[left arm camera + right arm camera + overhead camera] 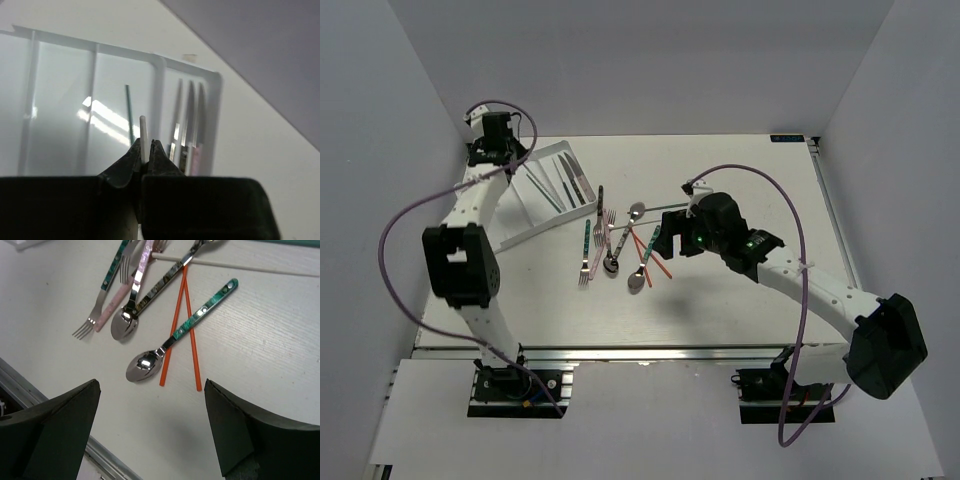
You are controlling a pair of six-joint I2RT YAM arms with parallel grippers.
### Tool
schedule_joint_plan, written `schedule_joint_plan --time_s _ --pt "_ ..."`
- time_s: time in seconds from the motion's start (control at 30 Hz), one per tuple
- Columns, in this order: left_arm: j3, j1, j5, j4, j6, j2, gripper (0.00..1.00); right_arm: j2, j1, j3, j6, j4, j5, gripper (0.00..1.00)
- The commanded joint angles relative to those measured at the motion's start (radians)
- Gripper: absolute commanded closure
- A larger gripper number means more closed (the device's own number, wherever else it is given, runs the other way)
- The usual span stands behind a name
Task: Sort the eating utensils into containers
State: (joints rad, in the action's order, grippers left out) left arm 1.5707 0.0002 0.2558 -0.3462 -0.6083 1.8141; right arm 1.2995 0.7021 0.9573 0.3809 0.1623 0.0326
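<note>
- While the left hand [146,150] pinches a pale chopstick [143,131] over the tray [159,100], it may pivot loose.
- Released, the right hand [151,386] could nudge the orange chopsticks [165,365].

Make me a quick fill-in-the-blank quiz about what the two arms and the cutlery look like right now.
1. The left gripper is shut on a pale ___, above the white tray.
2. The right gripper has its jaws standing wide ___.
3. The teal-handled spoon lies across two ___ chopsticks.
Missing words: chopstick; open; orange.
</note>
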Motion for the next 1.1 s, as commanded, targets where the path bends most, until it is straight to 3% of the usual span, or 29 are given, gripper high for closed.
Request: schedule_joint_plan --time_s 0.0,0.07,0.17,0.23,0.33,0.37,0.47,0.57,0.8,0.87,0.9,0.93,1.0,1.07 --pt "0.199 0.067 -0.003 -0.141 0.064 0.146 1.00 -0.042 -0.003 -0.015 -0.027 -0.012 -0.014 0.11" --pt "0.390 0.073 -0.004 -0.207 0.090 0.289 1.00 -0.037 -0.004 -0.023 -0.037 -0.012 -0.007 0.11" --pt "0.541 0.078 -0.006 -0.278 0.091 0.410 1.00 -0.028 -0.012 -0.038 -0.054 -0.021 -0.011 0.11" --pt "0.539 0.080 -0.003 -0.260 0.091 0.425 0.99 -0.013 -0.027 -0.037 -0.062 -0.029 -0.005 0.11" --pt "0.464 0.080 -0.012 -0.209 0.093 0.406 0.76 0.018 -0.042 -0.016 -0.069 -0.030 0.012 0.11" --pt "0.424 0.080 -0.016 -0.198 0.090 0.390 0.60 0.027 -0.046 -0.006 -0.080 -0.027 0.012 0.11" --pt "0.381 0.078 -0.050 -0.174 0.070 0.363 0.44 0.073 -0.059 0.043 -0.120 -0.011 0.013 0.11" --pt "0.290 0.077 -0.092 -0.116 0.048 0.280 0.32 0.141 -0.075 0.108 -0.158 0.009 0.006 0.11" --pt "0.161 0.077 -0.164 -0.134 0.031 0.030 0.29 0.390 -0.082 0.286 -0.385 0.077 0.035 0.11" --pt "0.079 0.075 -0.193 -0.137 0.038 -0.123 0.21 0.470 -0.082 0.323 -0.479 0.100 0.004 0.13" --pt "0.036 0.076 -0.199 -0.122 0.042 -0.181 0.08 0.497 -0.082 0.357 -0.514 0.106 -0.032 0.14" --pt "-0.059 0.077 -0.207 -0.116 0.056 -0.308 0.04 0.523 -0.082 0.377 -0.572 0.124 -0.078 0.15" --pt "-0.154 0.077 -0.222 -0.111 0.084 -0.425 0.02 0.593 -0.084 0.417 -0.625 0.147 -0.134 0.15" --pt "-0.318 0.077 -0.237 -0.094 0.129 -0.583 0.02 0.650 -0.085 0.475 -0.694 0.174 -0.163 0.25"
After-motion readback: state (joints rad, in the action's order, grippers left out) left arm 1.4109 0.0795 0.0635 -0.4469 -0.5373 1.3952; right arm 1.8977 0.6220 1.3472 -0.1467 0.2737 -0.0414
